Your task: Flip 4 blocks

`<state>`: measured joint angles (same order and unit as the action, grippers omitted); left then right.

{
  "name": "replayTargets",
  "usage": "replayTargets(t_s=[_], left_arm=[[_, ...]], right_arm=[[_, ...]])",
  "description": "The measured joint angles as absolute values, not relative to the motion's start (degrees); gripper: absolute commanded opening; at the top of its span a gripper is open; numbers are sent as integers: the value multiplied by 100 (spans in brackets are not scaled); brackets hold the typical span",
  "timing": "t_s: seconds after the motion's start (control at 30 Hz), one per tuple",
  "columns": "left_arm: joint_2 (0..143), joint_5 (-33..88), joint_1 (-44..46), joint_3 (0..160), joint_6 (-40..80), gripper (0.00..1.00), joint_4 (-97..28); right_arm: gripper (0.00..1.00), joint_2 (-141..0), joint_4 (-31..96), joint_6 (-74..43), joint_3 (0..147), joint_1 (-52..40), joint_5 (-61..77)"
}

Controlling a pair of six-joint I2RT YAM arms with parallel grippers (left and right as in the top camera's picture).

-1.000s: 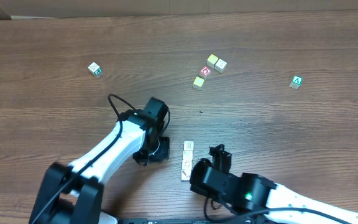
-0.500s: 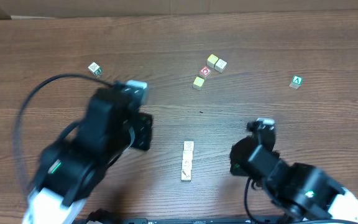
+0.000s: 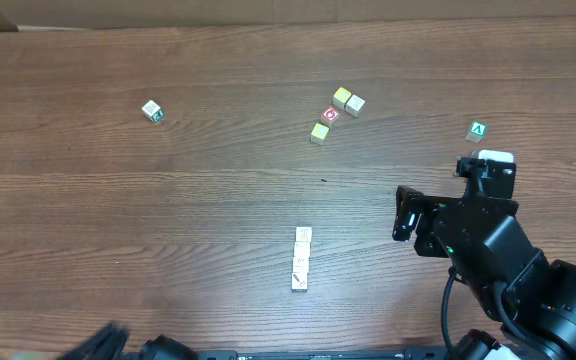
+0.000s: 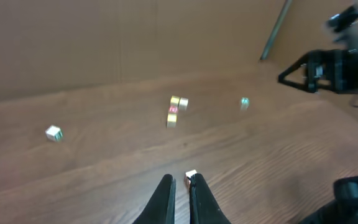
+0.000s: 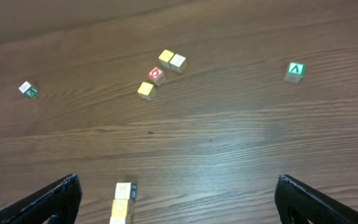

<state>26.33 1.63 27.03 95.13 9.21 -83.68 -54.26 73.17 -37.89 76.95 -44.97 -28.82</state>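
- My overhead view cuts off nearly all of the left arm (image 3: 108, 345) at the bottom edge; only a dark, blurred bit shows.
- Its wrist camera shows the left gripper (image 4: 180, 182) clenched, its dark tapered fingers pressed together with nothing between them.
- The blocks (image 3: 301, 258) lie in a short straight row of four, touching end to end, on the near middle of the table (image 3: 118, 200), apart from both grippers.
- The left fingers hide most of that row in the left wrist view; one pale corner peeks out by the tips. The right wrist view cuts the row off at the bottom edge.
- The right gripper (image 5: 178, 183) is released, its black fingers spread wide at the lower corners and holding nothing.
- The blocks are tiny pale-wood cubes; their faint brownish print is too small for me to read.
- The table is brown with wood grain.
- Farther back, a red-ring cube (image 3: 330, 115) sits among three yellowish cubes (image 3: 342, 97).
- The right green cube (image 3: 478, 131) carries a white mark like an A; the left green cube (image 3: 152, 111) is unreadable.
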Motion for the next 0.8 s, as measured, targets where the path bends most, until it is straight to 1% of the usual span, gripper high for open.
replayTargets(t_s=[0.03,0.07,0.1,0.13,0.3,0.63,0.8], left_arm=[[2510,165,2703,9535,921,14,-8418],[2331,163,2703,9550,923,25,-8471],[2189,163,2703,9561,937,48,-8501],[2023,148,2703,9566,932,100,-8545],[1691,139,2703,9570,919,100,-8718],[1686,139,2703,9555,923,100,-9483],[1686,141,2703,9555,923,100,-9568]], right_arm=[[100,-5426,7325,-3782,7695,-4497,-2899],[100,-5428,7323,-3769,7695,-4497,-2919],[100,-5428,7332,-3765,7695,-4499,-2930],[100,-5428,7336,-3758,7695,-4497,-2939],[100,-5428,7345,-3743,7695,-4497,-2891],[100,-5433,7352,-3747,7695,-4497,-2832],[100,-5433,7352,-3745,7695,-4497,-2832]])
